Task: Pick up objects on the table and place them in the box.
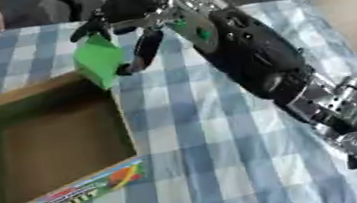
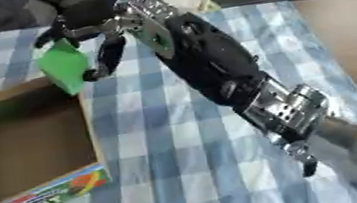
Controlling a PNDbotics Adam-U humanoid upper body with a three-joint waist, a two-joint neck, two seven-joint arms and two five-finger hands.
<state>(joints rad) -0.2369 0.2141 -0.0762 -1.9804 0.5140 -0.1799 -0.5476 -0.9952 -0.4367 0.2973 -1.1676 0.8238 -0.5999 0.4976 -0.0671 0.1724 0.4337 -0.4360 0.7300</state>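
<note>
Left eye view, right hand: your black right hand [image 1: 121, 18] grasps the green block-shaped object [image 1: 100, 60], fingers curled round it.
Left eye view, object: it hangs over the far right corner of the open brown cardboard box [image 1: 125, 126], on the blue checked tablecloth [image 1: 219, 168].
Right eye view, clearance: the object's lower tip is near the box wall.
Right eye view, advice: carry it further over the opening before you release it.
Left hand: not seen.

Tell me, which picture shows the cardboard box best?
The left eye view: the box shows nearly whole there, with its walls, inside and printed front. In the right eye view its left part is cut off by the picture's edge. The right hand holds a green thing over its far corner.
</note>
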